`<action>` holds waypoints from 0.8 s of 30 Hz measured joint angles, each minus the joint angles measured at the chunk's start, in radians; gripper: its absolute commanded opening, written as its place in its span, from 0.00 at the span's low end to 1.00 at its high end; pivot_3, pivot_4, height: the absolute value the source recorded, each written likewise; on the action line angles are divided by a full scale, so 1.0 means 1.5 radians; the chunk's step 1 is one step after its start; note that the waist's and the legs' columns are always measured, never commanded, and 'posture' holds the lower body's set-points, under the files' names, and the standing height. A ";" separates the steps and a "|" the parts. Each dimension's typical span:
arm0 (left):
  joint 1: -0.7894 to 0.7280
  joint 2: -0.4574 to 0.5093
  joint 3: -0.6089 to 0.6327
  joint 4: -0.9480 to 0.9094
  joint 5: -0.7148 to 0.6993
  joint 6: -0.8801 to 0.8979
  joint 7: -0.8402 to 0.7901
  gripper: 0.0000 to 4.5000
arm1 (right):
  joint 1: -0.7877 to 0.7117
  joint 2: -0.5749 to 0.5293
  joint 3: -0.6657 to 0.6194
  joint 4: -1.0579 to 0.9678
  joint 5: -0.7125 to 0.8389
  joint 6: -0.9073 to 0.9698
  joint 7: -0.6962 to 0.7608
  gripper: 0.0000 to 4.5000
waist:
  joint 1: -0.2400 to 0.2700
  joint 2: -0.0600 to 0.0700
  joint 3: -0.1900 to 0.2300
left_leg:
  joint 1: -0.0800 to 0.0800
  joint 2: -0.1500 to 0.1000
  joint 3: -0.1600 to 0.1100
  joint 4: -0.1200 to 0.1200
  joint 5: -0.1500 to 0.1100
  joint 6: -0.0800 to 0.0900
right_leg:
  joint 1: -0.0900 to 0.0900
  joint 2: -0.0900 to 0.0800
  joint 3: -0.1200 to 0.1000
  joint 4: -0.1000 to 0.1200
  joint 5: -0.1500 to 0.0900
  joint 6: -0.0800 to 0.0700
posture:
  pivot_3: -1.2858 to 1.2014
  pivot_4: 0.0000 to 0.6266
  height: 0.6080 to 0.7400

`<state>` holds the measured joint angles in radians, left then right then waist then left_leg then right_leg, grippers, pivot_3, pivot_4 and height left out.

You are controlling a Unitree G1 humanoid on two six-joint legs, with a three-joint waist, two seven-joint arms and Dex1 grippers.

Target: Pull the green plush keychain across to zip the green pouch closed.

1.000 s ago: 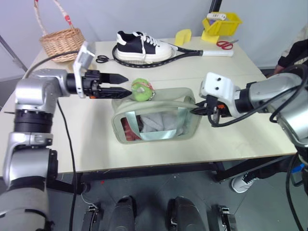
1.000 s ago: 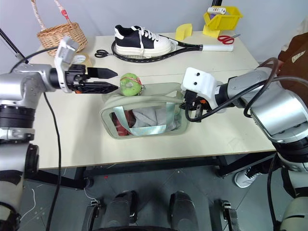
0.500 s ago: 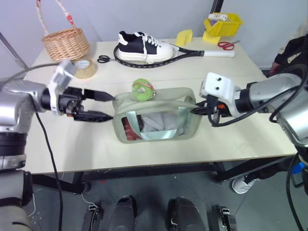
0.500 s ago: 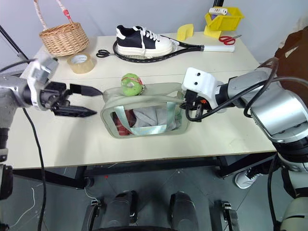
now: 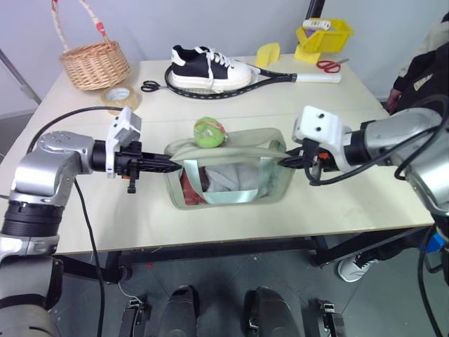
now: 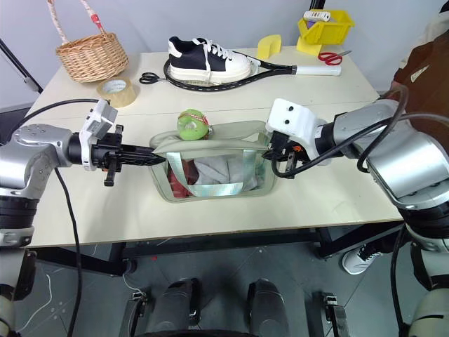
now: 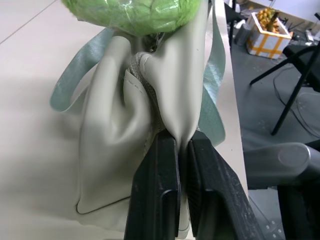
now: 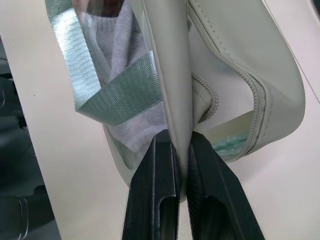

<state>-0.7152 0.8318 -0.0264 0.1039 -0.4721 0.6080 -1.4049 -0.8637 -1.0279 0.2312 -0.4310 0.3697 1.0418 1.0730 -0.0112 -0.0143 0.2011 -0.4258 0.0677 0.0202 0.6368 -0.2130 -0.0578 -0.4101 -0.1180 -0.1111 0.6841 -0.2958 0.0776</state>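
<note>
Green pouch mid-table | left pincer pinches its end | right pincer pinches opposite end

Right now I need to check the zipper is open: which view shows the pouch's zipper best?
The right wrist view: the zipper teeth run along the pouch's gaping top edge. The left wrist view shows a short bunched stretch under the keychain. In the eye views the zipper is too small to read.

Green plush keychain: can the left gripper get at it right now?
Probably not yet: the left gripper is shut on the green pouch end. The green plush keychain sits uncovered close by, once it lets go.
</note>
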 measured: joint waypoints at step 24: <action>0.015 -0.011 0.002 -0.046 -0.005 0.013 0.039 0.00 | -0.240 0.277 0.124 0.238 -0.037 -0.061 -0.048 0.09 | -0.001 0.000 0.000 | 0.000 0.000 0.000 0.000 0.000 0.000 | 0.000 0.001 0.000 -0.001 0.001 0.000 | 0.52 0.24 1.00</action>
<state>-0.6926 0.8154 -0.0234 0.0356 -0.4789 0.6276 -1.3464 -1.2230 -0.6116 0.4170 -0.0740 0.3144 0.9508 1.0011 -0.0123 -0.0142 0.2008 -0.4263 0.0683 0.0208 0.6372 -0.2131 -0.0574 -0.4103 -0.1171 -0.1110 0.6830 -0.2942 0.0778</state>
